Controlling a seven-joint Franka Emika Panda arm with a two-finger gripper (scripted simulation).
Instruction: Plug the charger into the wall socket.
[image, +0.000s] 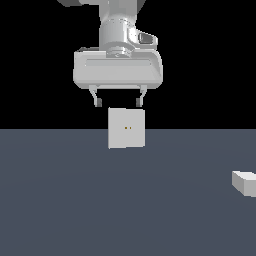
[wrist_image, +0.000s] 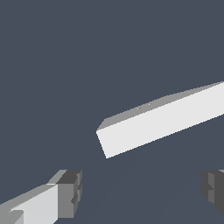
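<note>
My gripper (image: 118, 102) hangs spread & empty, upper centre, above the wall socket (image: 126, 128). Charger (image: 244, 182) sits far lower right (untouched). Reach step, I'd judge: next, cross over, descend, pinch it.

No text, label, brand, number or sign can be read in either view. The wall socket (image: 126, 128) bears only two tiny orange-brown dots at its centre, which are marks and not characters. The charger (image: 244, 182), near the exterior view's right edge, has plain faces, and the gripper (image: 118, 102) body shows no lettering
</note>
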